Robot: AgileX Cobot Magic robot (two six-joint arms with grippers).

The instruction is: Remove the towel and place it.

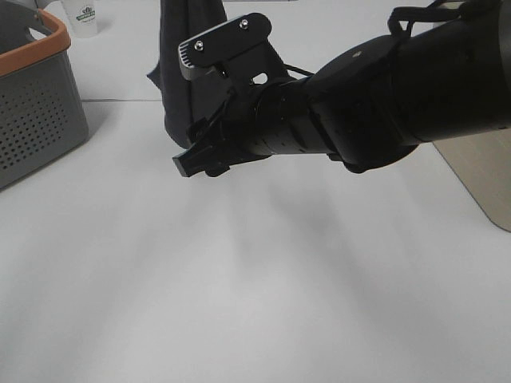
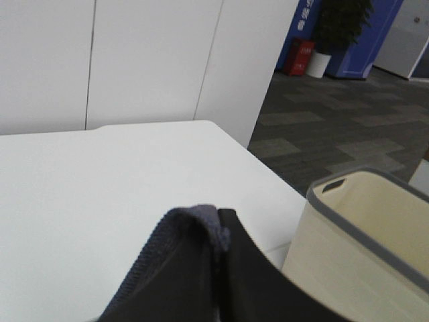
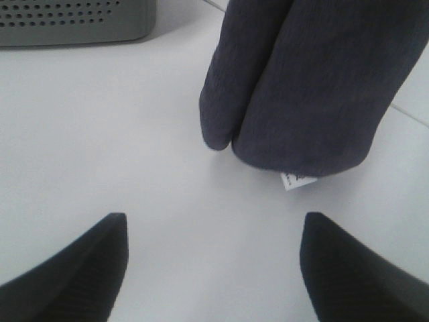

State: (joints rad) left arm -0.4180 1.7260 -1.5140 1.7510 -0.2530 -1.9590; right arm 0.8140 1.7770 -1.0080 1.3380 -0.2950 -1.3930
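The dark charcoal towel [image 1: 177, 80] hangs down in folds from above the exterior view's top edge, at the back of the white table [image 1: 239, 303]. In the right wrist view the towel [image 3: 308, 80] hangs straight ahead, its small white tag [image 3: 297, 180] at the lower end, close to the table. My right gripper [image 1: 196, 162] reaches across to the left, open and empty, just in front of the towel; its fingertips [image 3: 87, 261] are spread wide. My left gripper [image 2: 221, 268] is shut on a fold of the towel [image 2: 177, 248]; it is out of the exterior view.
A grey perforated basket [image 1: 36, 104] with an orange rim stands at the left. A white cup [image 1: 83, 17] is behind it. A beige bin [image 2: 362, 255] with a grey rim stands beside the table; it also shows at the right edge [image 1: 487, 175].
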